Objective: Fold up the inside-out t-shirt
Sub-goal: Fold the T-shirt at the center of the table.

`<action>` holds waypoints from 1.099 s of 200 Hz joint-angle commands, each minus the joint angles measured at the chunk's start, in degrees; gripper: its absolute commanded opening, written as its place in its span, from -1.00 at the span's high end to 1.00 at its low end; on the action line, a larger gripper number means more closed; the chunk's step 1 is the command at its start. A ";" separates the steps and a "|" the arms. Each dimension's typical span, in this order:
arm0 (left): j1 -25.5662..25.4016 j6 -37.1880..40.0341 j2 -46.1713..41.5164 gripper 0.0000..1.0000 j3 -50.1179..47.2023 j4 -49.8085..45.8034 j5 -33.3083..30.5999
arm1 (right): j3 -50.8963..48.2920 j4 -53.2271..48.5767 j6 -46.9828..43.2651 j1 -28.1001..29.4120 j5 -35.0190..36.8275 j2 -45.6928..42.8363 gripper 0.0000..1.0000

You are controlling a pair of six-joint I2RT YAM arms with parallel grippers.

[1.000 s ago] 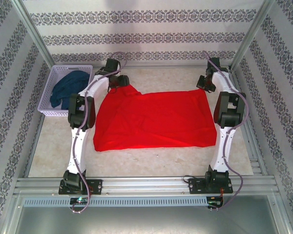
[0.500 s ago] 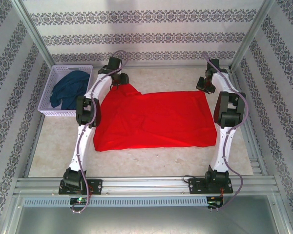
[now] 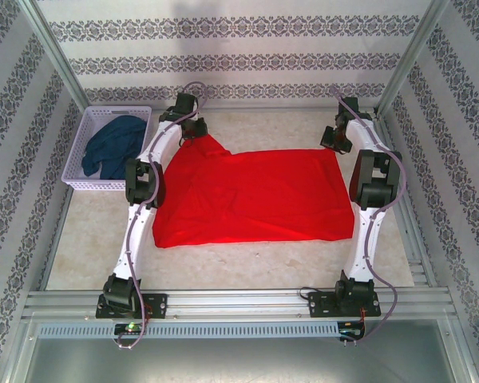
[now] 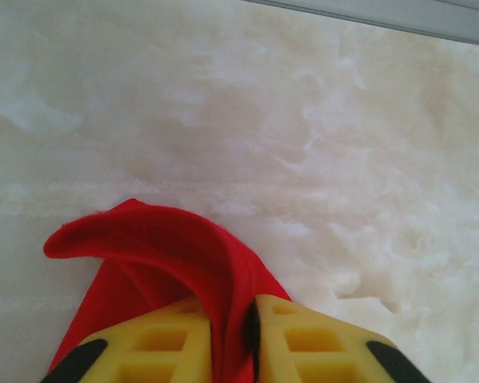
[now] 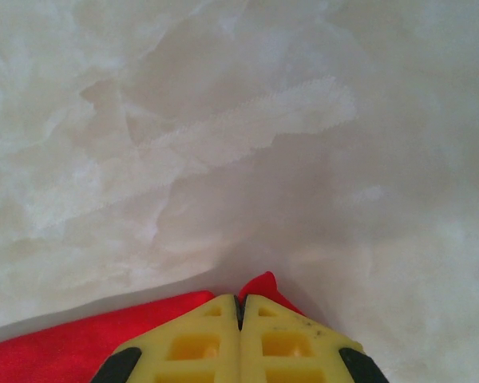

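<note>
Inside-out t-shirt (image 3: pixel 251 195) lies spread, plain red side up, mid-table (image 3: pixel 247 263) between the arms. Far-left corner is drawn up into a peak, pinched between the narrow fingers of the left gripper (image 4: pixel 233 319). Right gripper (image 5: pixel 239 307) is closed on the far-right corner, a red tip showing past it. White basket (image 3: pixel 78 155), far left, holds a navy garment (image 3: pixel 112 144).

- A table (image 3: pixel 247 267) with a pale marbled top is evenly lit.
- Walls (image 3: pixel 239 56) papered white with grey ornamental bands are set behind it and at both sides.
- Metal posts (image 3: pixel 57 57) are raised at its far corners.
- A white basket (image 3: pixel 116 110) holding a dark blue cloth (image 3: pixel 112 144) is placed at its far left corner.
- A metal rail (image 3: pixel 239 303) is run along its near edge.
</note>
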 commanded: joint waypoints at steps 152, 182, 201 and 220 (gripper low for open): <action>1.84 -5.92 -26.18 1.00 -24.24 2.43 6.90 | -4.69 1.84 -1.54 -1.24 -5.00 -10.04 1.00; 1.67 -7.57 -35.25 1.00 -34.66 4.56 9.14 | -7.58 0.91 -2.84 -1.22 -5.38 -13.51 1.00; 1.48 -8.70 -41.29 1.00 -41.81 5.95 10.38 | -10.58 1.48 -3.79 -1.25 -4.32 -15.85 1.00; 1.14 -9.25 -47.18 1.00 -48.65 6.70 10.68 | -11.90 0.80 -5.42 -1.28 -2.73 -17.04 1.00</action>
